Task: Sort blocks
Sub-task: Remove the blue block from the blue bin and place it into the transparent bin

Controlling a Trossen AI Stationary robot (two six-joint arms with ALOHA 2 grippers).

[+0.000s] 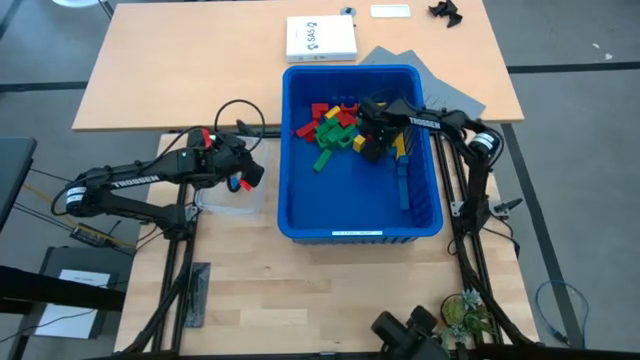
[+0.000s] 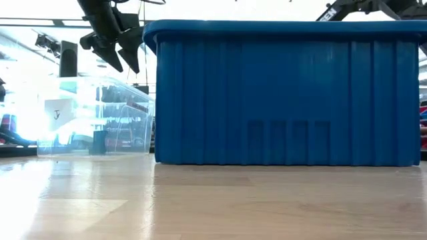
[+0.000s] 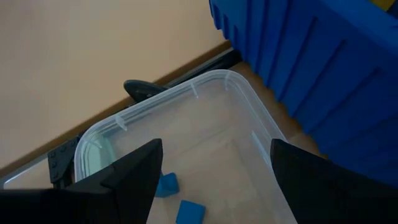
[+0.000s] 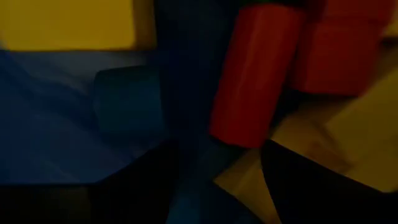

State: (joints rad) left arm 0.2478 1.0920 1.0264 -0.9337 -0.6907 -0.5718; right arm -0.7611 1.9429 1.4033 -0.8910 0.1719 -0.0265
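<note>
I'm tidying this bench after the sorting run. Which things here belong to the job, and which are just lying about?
Part of the job:
- small red, green, yellow and blue plastic bricks
- large blue plastic bin holding them
- small clear plastic tub, two blue bricks inside
- left gripper, right gripper

Lying about:
- white flat box
- grey sheet
- small potted plant

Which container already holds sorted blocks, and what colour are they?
The clear tub under the left gripper: two blue blocks lie in it. The blue bin holds the mixed pile, where the right gripper reaches.
</note>
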